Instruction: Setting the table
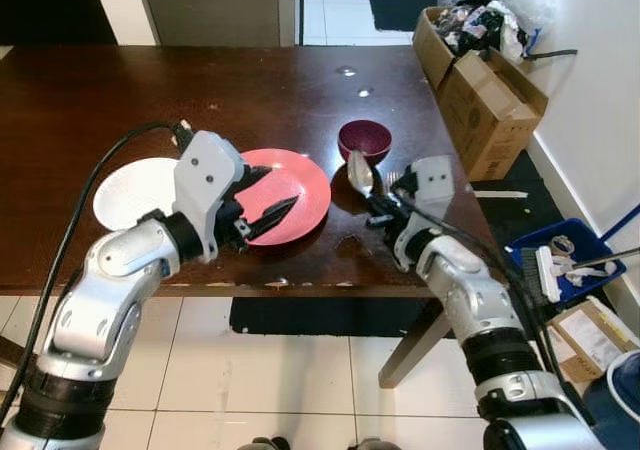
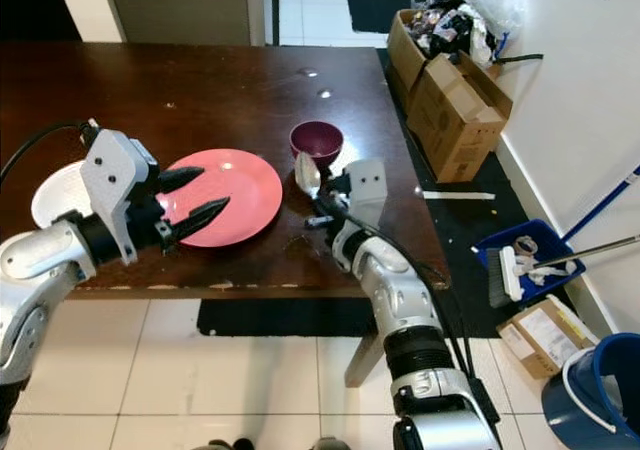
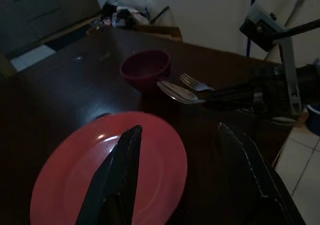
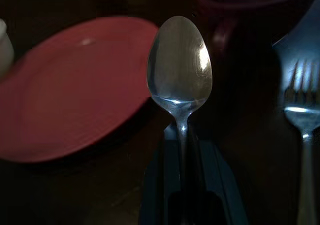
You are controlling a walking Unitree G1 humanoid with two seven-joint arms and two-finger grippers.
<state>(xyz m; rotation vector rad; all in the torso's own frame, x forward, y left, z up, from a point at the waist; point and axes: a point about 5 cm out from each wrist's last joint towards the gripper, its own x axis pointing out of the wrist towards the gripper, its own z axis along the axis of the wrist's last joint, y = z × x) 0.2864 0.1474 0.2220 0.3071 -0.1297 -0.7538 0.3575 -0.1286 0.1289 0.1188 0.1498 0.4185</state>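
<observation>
right wrist view — spoon, fork

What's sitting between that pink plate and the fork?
The spoon, held by the right gripper, lies between the pink plate and the fork; the right wrist view shows it best.

Silver arms, black cables, seemingly black-fingered end effectors.

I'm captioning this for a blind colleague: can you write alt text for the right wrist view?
A silver spoon held by its handle in the right gripper fills the centre, bowl forward. A red plate lies beside it on the dark table, a fork on the other side, a maroon bowl beyond.
</observation>
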